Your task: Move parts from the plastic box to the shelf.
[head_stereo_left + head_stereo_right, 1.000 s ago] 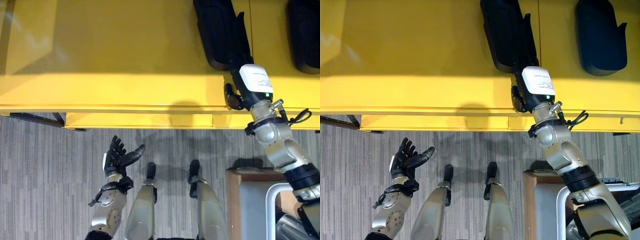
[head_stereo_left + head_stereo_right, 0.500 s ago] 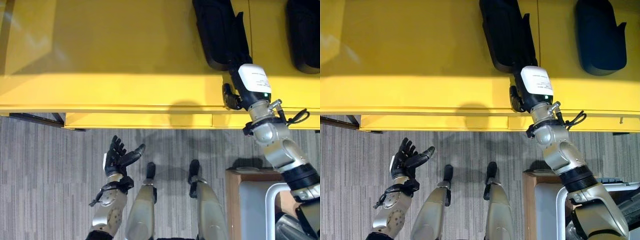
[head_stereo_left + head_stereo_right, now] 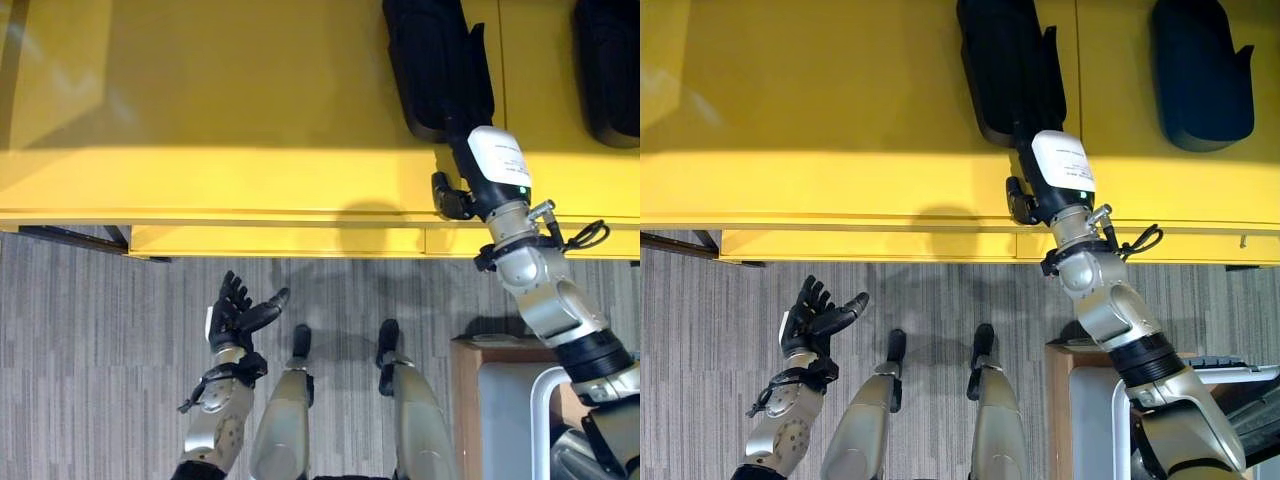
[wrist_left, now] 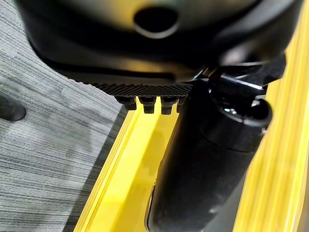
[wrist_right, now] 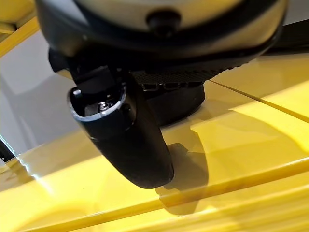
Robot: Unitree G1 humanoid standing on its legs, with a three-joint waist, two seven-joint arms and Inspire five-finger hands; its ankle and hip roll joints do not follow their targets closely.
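A long black part (image 3: 435, 60) lies on the yellow shelf (image 3: 200, 100), right of its middle. My right hand (image 3: 497, 160) reaches over the shelf's front edge to the part's near end, fingers straight against it and thumb (image 3: 450, 197) held out to the side, clear of it. In the right wrist view the thumb (image 5: 120, 140) hangs free above the shelf and the part (image 5: 178, 104) sits just past the fingers. A second black part (image 3: 610, 70) rests at the shelf's far right. My left hand (image 3: 235, 315) hovers open and empty over the floor, thumb (image 4: 207, 159) extended.
A brown stand (image 3: 465, 400) with a pale grey bin (image 3: 510, 420) sits on the floor at the lower right, below the right arm. Grey striped carpet (image 3: 80, 350) runs along the shelf's front. The shelf's left half is bare yellow.
My right hand has shifted left, and the black part has slid left with it. The left hand has stayed still.
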